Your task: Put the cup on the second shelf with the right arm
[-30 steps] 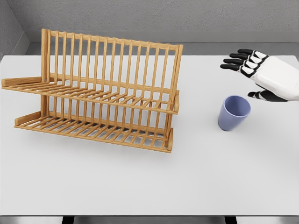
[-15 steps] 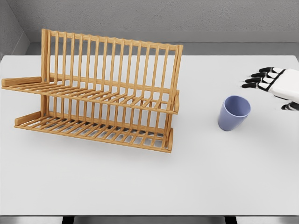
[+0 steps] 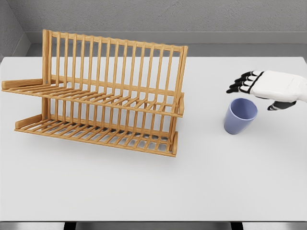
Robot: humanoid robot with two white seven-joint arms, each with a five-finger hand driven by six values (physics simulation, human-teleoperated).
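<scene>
The cup (image 3: 240, 116) stands upright on the surface (image 3: 144, 187), right of the rack (image 3: 100, 96), the right hand (image 3: 268, 88) open just above it.

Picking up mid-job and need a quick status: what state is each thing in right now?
cup: upright on the table, mouth open, not held, not on the rack.
right hand: fingers spread, just above and behind the cup, holding nothing.
dish rack: standing upright, both shelves bare.
table: carries the rack and cup.
Left arm: out of view.
</scene>
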